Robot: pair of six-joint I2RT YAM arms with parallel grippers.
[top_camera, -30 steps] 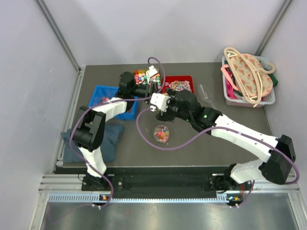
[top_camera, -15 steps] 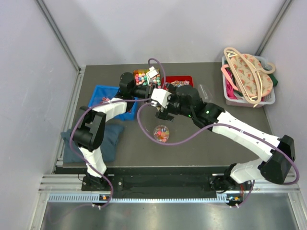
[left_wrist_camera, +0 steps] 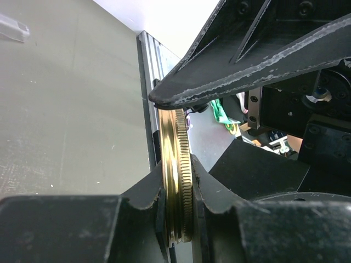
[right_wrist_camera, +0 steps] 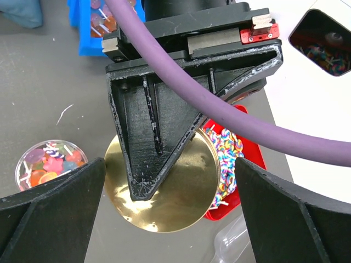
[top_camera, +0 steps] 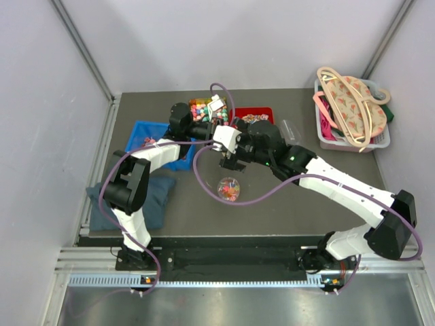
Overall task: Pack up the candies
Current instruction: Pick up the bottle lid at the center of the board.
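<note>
Above the counter [top_camera: 170, 217] | left pincer [left_wrist_camera: 175, 170] clamped on gold lid [right_wrist_camera: 181, 208] | right pincer [top_camera: 228, 161] spread wide | candies [top_camera: 229, 189] in clear dish [right_wrist_camera: 22, 167] nearby

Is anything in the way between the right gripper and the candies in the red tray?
Yes. The left gripper, clamped on a gold lid, hangs right in front of the right gripper. In the right wrist view the lid covers part of the red tray and its candies.

One gold lid [right_wrist_camera: 170, 192], one clear tub [top_camera: 219, 186] of candies [right_wrist_camera: 49, 164], one red tray [top_camera: 268, 111], one blue tray [top_camera: 136, 129], one basket [top_camera: 340, 145], two robot arms [top_camera: 153, 155] [top_camera: 340, 192].
</note>
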